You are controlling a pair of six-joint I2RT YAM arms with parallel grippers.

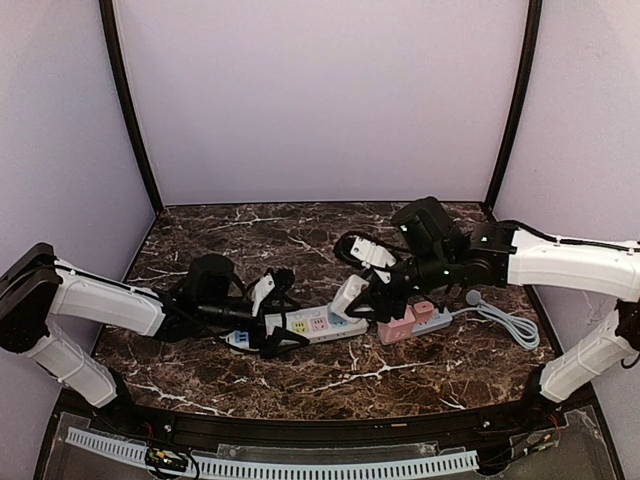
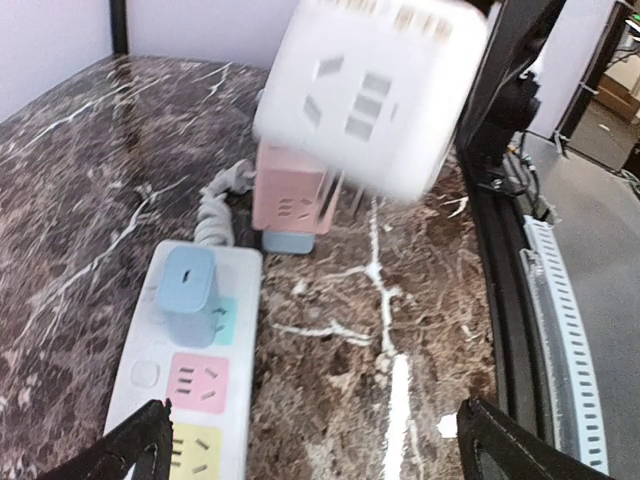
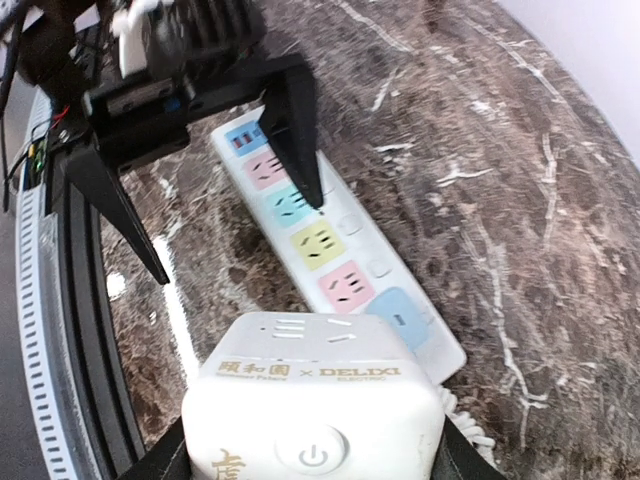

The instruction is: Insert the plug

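Top view: the right end effector (image 1: 352, 296) grips the white cube plug (image 1: 347, 299) above the counter (image 1: 400, 385), between the white power strip (image 1: 318, 324) and a pink socket block (image 1: 398, 327). The left end effector (image 1: 283, 312) stands wide over the strip.

Left wrist view: the cube is blurred, with pins showing beneath it. A blue plug (image 2: 188, 290) sits in the strip.

Right wrist view: the cube reads "DELIXI ELECTRIC" above a power-symbol button (image 3: 314, 455).

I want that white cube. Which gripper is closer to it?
Right. The right gripper holds the cube; the left gripper stands open over the strip, apart from the cube.
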